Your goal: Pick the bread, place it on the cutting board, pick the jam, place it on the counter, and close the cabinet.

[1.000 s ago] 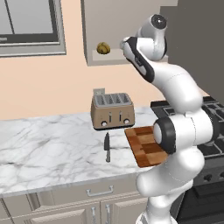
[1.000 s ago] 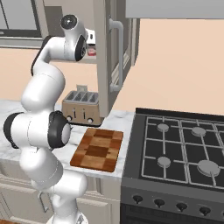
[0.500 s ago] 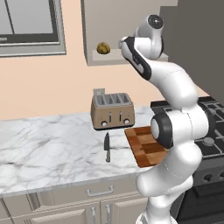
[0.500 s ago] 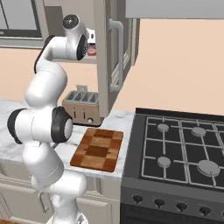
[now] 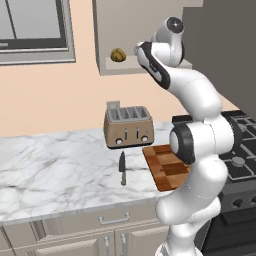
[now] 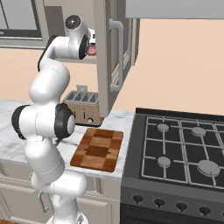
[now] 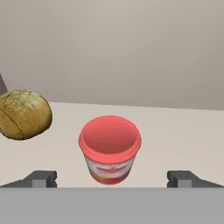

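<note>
In the hand view the jam (image 7: 110, 148), a squat red jar, stands on the cabinet shelf straight ahead, in line with the gap of my open gripper (image 7: 112, 180). The fingertips (image 7: 41, 178) sit wide apart, short of the jar and touching nothing. The bread (image 7: 24, 114), a round golden loaf, lies on the same shelf to the jar's left. From the left base view the bread (image 5: 117, 55) sits in the open cabinet (image 5: 130, 30), with my hand just right of it. The checkered cutting board (image 5: 167, 167) lies on the marble counter (image 5: 50, 165) below.
The cabinet door (image 6: 103, 57) stands open edge-on, its metal handle (image 6: 117, 57) right beside my arm. A toaster (image 5: 127, 126) stands under the cabinet and a knife (image 5: 122, 167) lies in front of it. A black stove (image 6: 183, 148) borders the cutting board (image 6: 98, 148).
The hand has crept a little further toward the cabinet shelf. The jaws stayed open and the bread, jam and door have not moved.
</note>
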Motion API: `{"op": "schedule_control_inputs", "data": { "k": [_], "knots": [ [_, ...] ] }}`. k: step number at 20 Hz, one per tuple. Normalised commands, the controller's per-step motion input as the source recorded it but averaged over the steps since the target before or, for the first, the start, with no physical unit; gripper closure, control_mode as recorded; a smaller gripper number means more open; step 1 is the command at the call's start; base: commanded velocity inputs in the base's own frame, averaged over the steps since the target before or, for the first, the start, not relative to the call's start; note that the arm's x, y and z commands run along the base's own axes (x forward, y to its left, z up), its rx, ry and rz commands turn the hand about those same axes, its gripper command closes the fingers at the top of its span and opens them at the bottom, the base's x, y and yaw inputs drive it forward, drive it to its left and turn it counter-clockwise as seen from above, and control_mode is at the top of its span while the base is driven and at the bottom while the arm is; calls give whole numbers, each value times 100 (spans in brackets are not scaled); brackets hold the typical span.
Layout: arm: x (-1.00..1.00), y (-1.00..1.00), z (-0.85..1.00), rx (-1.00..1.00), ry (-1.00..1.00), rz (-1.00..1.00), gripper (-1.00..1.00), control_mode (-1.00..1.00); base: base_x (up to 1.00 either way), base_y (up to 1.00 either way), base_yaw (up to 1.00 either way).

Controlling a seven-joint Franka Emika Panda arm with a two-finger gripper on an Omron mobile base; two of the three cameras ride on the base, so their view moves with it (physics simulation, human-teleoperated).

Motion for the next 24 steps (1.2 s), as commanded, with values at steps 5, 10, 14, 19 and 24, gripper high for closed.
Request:
{"op": "schedule_control_inputs", "data": {
  "k": [5,10,14,19,24],
  "knots": [
    [17,0,-2,0,0,0,-100,-100,0,0,0],
    [14,0,-5,0,0,0,-100,-100,0,0,0],
    [2,0,-4,0,0,0,-100,-100,0,0,0],
    [0,0,-3,0,1,0,-100,-100,0,0,0],
    [0,0,-10,0,0,0,-100,-100,0,0,0]
  ]
}}
